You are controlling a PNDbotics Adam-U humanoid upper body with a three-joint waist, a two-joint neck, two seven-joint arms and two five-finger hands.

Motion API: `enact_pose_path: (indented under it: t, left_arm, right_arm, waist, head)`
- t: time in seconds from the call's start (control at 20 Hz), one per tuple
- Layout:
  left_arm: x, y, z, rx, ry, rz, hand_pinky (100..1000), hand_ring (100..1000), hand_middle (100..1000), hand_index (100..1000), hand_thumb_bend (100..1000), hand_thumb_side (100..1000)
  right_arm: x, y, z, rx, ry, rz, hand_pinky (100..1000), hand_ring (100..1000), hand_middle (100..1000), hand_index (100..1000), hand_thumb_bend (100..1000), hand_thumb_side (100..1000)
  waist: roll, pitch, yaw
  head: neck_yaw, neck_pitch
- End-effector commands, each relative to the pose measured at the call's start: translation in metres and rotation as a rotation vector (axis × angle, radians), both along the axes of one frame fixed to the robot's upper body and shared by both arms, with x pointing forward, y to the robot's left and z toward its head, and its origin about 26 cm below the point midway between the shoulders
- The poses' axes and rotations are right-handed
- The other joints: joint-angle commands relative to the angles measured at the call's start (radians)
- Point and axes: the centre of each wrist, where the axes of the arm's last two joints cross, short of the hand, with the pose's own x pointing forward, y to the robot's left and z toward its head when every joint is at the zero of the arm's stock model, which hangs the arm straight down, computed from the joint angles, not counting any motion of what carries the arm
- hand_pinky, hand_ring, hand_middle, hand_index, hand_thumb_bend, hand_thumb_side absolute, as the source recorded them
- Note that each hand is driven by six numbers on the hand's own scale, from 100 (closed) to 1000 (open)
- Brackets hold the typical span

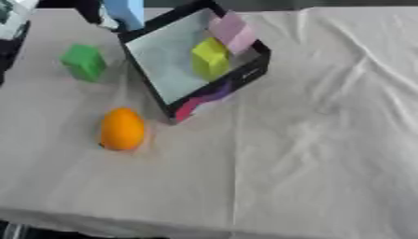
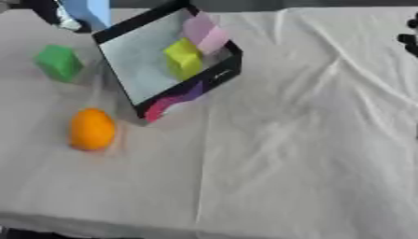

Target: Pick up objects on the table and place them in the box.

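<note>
White cloth [image 1: 310,140] covers the whole table, with soft folds running across it. Your left hand [image 1: 96,14] is up at the far left corner, dark and mostly hidden behind a blue block [image 1: 127,13]. It seems to be holding that block up, most likely to bring it over the box, but you cannot tell how its fingers sit around it. Just beside that hand, on its right and a bit nearer to you, is the box [image 1: 155,86]. It has black walls and a pale floor, and it lies turned at a slant. Inside it, a yellow block [image 1: 211,57] and a pink block [image 1: 231,31] already rest close together at the right side. Below the hand, near the box's left wall but not touching it, sits a green block [image 1: 83,61] on the cloth. Farther toward you is an orange fruit [image 1: 122,129], round and smooth, so it may roll if you bump it. Both of these are not yet in the box. Your right hand [image 2: 409,35] only peeks in at the far right edge, well apart from everything, and you cannot tell if it is spread or curled.
</note>
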Motion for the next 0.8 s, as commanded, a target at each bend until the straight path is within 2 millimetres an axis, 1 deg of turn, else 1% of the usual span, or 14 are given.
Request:
enact_pose_path:
  t: [0.05, 0.2, 0.3, 0.55, 0.65, 0.7, 0.75, 0.8]
  left_arm:
    - [0.017, -0.014, -0.009, 0.024, -0.049, 0.049, 615, 534, 463, 517, 575, 100]
    - [0.033, -0.019, -0.025, 0.015, -0.113, 0.132, 610, 534, 465, 521, 548, 100]
    - [0.04, -0.02, -0.033, -0.015, -0.147, 0.168, 626, 544, 473, 530, 521, 100]
    - [0.049, -0.024, -0.055, -0.103, -0.186, 0.181, 660, 581, 509, 568, 470, 100]
    - [0.052, -0.025, -0.063, -0.12, -0.166, 0.191, 707, 666, 600, 661, 470, 100]
    - [0.053, -0.025, -0.066, -0.12, -0.154, 0.194, 744, 729, 673, 727, 485, 100]
    - [0.053, -0.025, -0.068, -0.119, -0.143, 0.194, 801, 798, 770, 829, 537, 100]
    - [0.054, -0.025, -0.069, -0.117, -0.13, 0.191, 837, 842, 821, 873, 554, 111]
  right_arm:
    - [0.0, 0.007, 0.015, -0.018, -0.038, 0.041, 874, 762, 761, 806, 100, 663]
    - [0.002, 0.011, 0.013, -0.016, -0.03, 0.058, 874, 762, 765, 806, 100, 667]
    - [0.003, 0.013, 0.013, -0.016, -0.027, 0.065, 874, 761, 770, 805, 100, 668]
    - [0.004, 0.019, 0.013, -0.014, -0.025, 0.092, 874, 764, 772, 805, 100, 669]
    - [0.004, 0.021, 0.014, -0.015, -0.026, 0.099, 874, 767, 773, 805, 100, 669]
    - [0.004, 0.021, 0.014, -0.015, -0.026, 0.101, 874, 767, 773, 805, 100, 669]
    - [0.004, 0.021, 0.014, -0.015, -0.027, 0.101, 874, 767, 773, 805, 100, 669]
    - [0.004, 0.021, 0.014, -0.014, -0.027, 0.101, 874, 767, 773, 805, 100, 669]
  waist:
    - [-0.015, -0.028, -0.01]
    - [-0.018, -0.023, -0.024]
    - [-0.02, -0.021, -0.03]
    - [-0.024, -0.019, -0.044]
    - [-0.024, -0.017, -0.048]
    - [-0.024, -0.017, -0.049]
    - [-0.023, -0.017, -0.049]
    - [-0.023, -0.016, -0.049]
  head:
    - [0.023, -0.009]
    - [0.036, -0.014]
    - [0.042, -0.013]
    - [0.051, -0.016]
    - [0.053, -0.018]
    - [0.053, -0.018]
    - [0.053, -0.018]
    - [0.053, -0.017]
